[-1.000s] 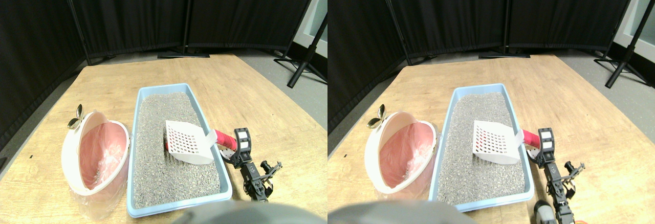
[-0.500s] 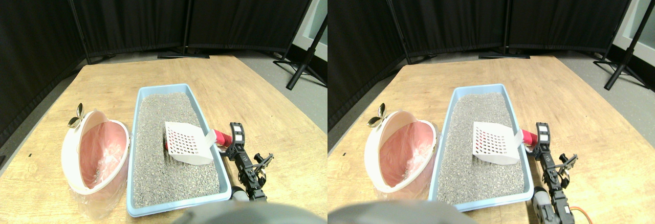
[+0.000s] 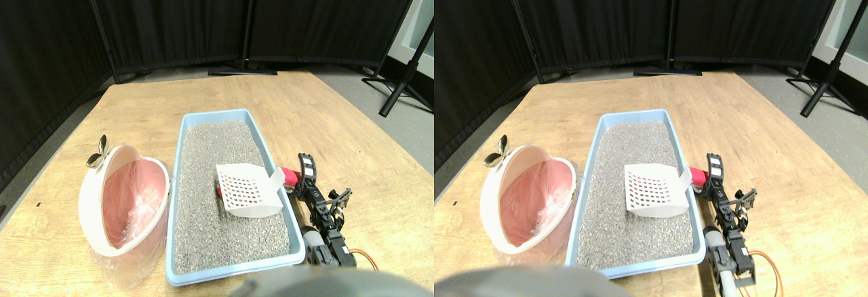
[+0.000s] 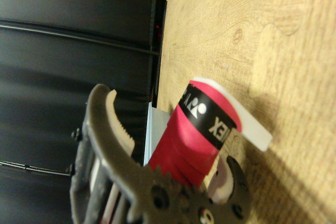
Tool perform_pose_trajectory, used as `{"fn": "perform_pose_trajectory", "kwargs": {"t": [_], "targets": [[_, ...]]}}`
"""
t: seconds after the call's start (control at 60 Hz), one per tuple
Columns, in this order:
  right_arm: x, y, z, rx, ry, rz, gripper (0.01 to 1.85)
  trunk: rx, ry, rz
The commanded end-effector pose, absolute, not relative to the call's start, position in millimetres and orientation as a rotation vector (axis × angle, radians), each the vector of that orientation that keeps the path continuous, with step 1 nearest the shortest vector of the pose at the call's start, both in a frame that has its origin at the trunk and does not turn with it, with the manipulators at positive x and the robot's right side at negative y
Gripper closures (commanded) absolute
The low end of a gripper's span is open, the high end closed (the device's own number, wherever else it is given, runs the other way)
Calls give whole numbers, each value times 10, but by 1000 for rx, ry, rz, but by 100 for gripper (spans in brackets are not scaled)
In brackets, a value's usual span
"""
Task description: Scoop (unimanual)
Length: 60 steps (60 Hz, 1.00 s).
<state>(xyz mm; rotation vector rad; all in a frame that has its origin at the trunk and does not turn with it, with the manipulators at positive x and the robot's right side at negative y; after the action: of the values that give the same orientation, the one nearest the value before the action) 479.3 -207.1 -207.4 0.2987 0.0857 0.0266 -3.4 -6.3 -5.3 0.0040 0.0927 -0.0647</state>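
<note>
The right pincer (image 3: 300,175) stands apart around the red-wrapped handle (image 4: 195,129) of a white slotted plastic scoop (image 3: 248,189), whose blade rests just beyond on grey litter in the pale blue tray (image 3: 234,272). Light and stiff, it looks best gripped on the wrap.

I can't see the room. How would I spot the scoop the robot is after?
Find the light blue litter tray in the middle of the wooden table, filled with grey litter. The scoop lies on the litter by the tray's right rim. It is white with a slotted blade, and its red-wrapped handle sticks out over the rim.
</note>
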Motion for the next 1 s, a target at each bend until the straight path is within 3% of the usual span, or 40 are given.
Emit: {"fn": "perform_pose_trajectory", "kwargs": {"t": [0.017,0.067,0.15,0.217,0.233,0.4,0.733,1.0], "targets": [[4848,-2047,-1987,287,45,45,94,-25,111,-47],[4855,-2043,-1988,295,27,80,102,-26,110,-45],[4857,-2030,-1981,275,-2,98,129,-27,112,-43],[4872,-2028,-1993,251,-51,127,178,-30,110,-38],[4871,-2026,-1991,256,-50,125,181,-30,110,-38],[4849,-2022,-1959,185,-123,167,181,-35,107,-30],[4809,-2008,-1671,34,-165,205,181,-55,104,-3],[4872,-1966,-1348,-88,-246,208,181,-67,103,20]]}}
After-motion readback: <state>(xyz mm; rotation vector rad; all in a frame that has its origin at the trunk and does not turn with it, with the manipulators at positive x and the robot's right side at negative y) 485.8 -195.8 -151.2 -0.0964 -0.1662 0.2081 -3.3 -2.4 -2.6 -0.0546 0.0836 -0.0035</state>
